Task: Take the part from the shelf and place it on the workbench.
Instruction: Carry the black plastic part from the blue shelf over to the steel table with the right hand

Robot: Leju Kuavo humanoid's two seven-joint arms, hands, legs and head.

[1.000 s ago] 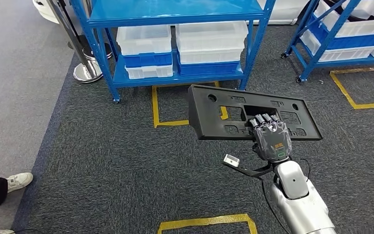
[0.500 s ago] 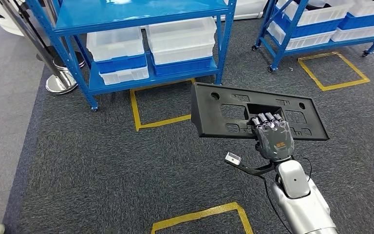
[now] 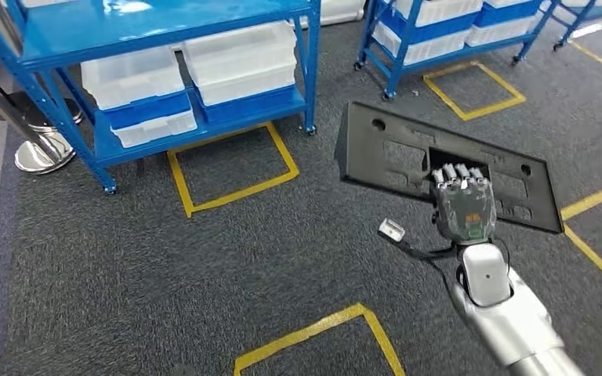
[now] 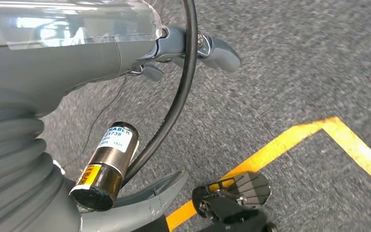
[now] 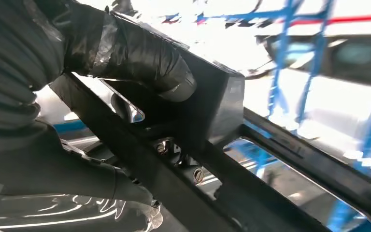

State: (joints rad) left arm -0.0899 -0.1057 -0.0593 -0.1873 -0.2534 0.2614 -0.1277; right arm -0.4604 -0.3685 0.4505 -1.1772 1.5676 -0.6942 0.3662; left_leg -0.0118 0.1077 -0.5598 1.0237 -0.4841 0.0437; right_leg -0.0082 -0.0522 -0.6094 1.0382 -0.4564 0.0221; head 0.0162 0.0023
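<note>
The right hand [image 3: 462, 205] has its fingers hooked through the middle opening of the black part [image 3: 392, 157] and holds it tilted up above the carpet, right of centre in the head view. The carry step looks under way: the part is off the blue shelf [image 3: 55, 35] at upper left. Next comes finding the table. The silver arm reaches up from lower right.

Part [image 3: 392, 153] in right hand [image 3: 461, 207], before shelf [image 3: 86, 39]

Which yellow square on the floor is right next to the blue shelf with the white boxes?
The yellow tape square at the foot of the near blue shelf; the other yellow outlines lie farther off, by the far rack or lower on the carpet.
</note>
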